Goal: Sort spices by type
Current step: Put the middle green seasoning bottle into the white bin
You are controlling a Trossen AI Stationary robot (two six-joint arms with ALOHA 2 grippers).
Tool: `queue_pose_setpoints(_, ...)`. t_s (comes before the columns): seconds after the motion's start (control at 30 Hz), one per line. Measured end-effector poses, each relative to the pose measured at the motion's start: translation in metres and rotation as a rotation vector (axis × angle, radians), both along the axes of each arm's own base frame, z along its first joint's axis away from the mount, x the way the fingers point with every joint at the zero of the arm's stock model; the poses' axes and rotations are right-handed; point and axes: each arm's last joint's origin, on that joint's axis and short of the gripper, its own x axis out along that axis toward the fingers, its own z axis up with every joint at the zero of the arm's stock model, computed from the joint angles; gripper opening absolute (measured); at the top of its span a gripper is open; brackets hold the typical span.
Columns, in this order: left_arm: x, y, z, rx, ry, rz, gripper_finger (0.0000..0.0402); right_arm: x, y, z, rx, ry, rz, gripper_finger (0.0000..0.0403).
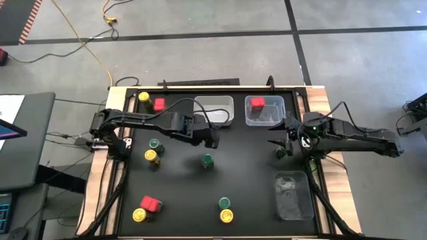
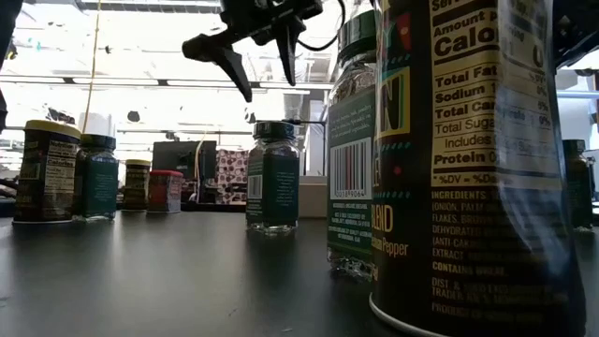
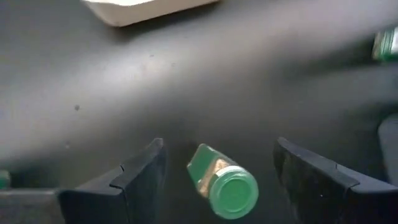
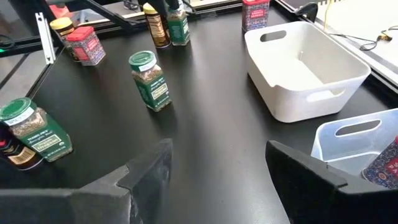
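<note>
The left pincer [image 1: 213,140], open and empty, hangs directly over the upright round green-lidded glass jar [image 1: 207,161], nearer it than the right pincer [image 1: 285,137], also open and empty.

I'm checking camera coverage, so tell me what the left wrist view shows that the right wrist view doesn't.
Only the left wrist view shows the open left gripper poised above a green-lidded glass spice jar. Only the right wrist view shows the open right gripper, red boxy spice containers and a yellow-lidded jar. Both show the black tabletop and the white bin.
</note>
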Motion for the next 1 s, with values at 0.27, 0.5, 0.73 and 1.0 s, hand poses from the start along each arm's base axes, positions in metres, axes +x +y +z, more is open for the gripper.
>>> queue_pose_setpoints(0.27,-0.003,-0.034,0.001,-0.119,-0.134,0.338,0.0279,0.000,0.000,0.000,-0.001,0.000,0.000,0.0286)
queue_pose_setpoints(0.5,0.003,-0.074,-0.016,-0.205,-0.197,0.507,0.0279,0.000,0.000,0.000,-0.002,0.001,-0.001,0.0286)
queue_pose_setpoints(0.73,0.031,-0.095,-0.033,-0.258,-0.166,0.544,0.0279,0.000,-0.001,0.000,-0.004,0.002,-0.006,0.0286)
queue_pose_setpoints(1.0,0.044,-0.091,-0.006,-0.265,-0.004,0.568,0.0279,0.000,-0.001,0.000,-0.004,0.002,-0.006,0.0286)
